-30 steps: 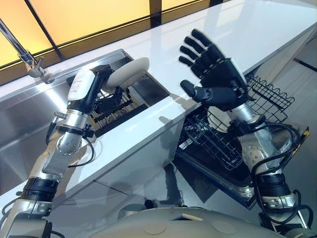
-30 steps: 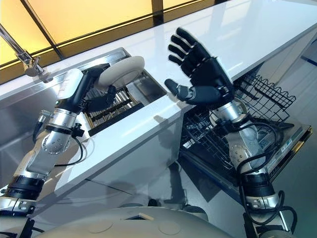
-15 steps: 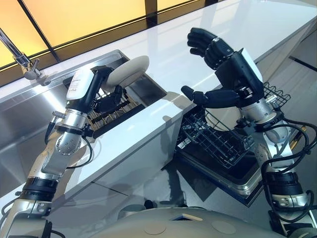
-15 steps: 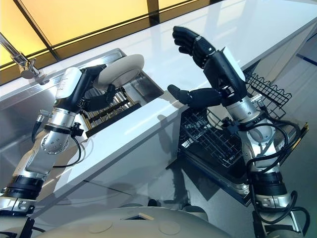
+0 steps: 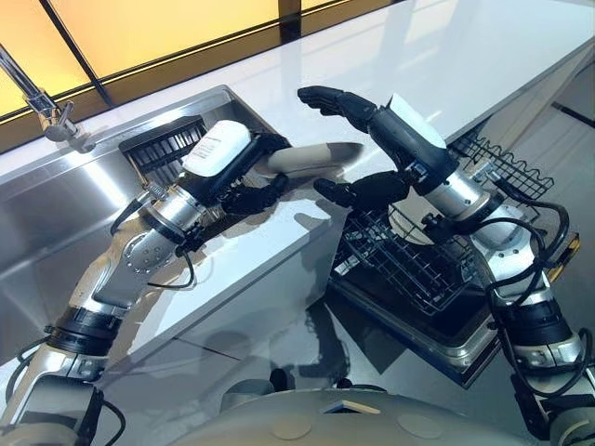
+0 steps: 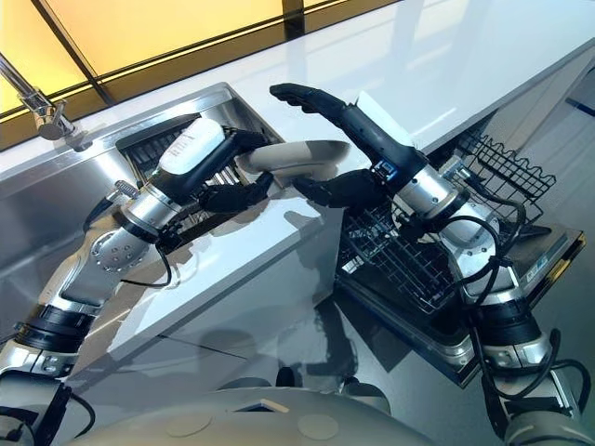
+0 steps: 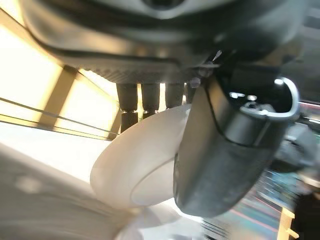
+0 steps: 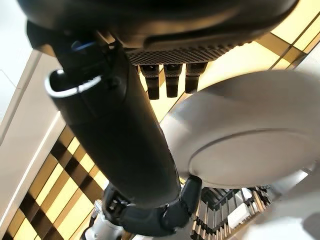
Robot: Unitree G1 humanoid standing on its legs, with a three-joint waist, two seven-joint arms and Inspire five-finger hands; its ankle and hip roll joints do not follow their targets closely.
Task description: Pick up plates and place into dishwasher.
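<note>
1. Since a second ago, swung out of the sink: left hand (image 5: 244, 177) now reaching toward the robot's right, carrying the plate (image 5: 307, 157) from above the sink rack to above the bench's front edge.
2. Turned over too: right hand (image 5: 372, 149), earlier raised with palm up and fingers spread, now lowered and stretched toward the plate.
3. Plate held in the air, nearly upright, between the two hands, over the white bench (image 5: 446, 56) just beside the sink's (image 5: 56, 214) right rim.
4. Left hand's fingers and thumb curled round the plate's near edge, seen in the left wrist view as fingers (image 7: 145, 100) behind the rim and thumb across the front of the pale plate (image 7: 135, 170).
5. Right hand's fingers (image 6: 307, 96) extended above the plate's far rim, thumb (image 6: 327, 190) below it; open, bracketing the plate; contact not clear to tell.
6. In the right wrist view, plate (image 8: 250, 140) just past the fingers (image 8: 170, 77), its underside ring showing.
7. Dark slatted rack (image 5: 163, 147) lying in the sink behind the left arm.
8. Faucet (image 5: 42, 100) standing at the sink's far left.
9. Dishwasher rack (image 5: 418, 260) pulled out below the bench at the right, with a white dish (image 5: 402, 223) standing in its wires.
</note>
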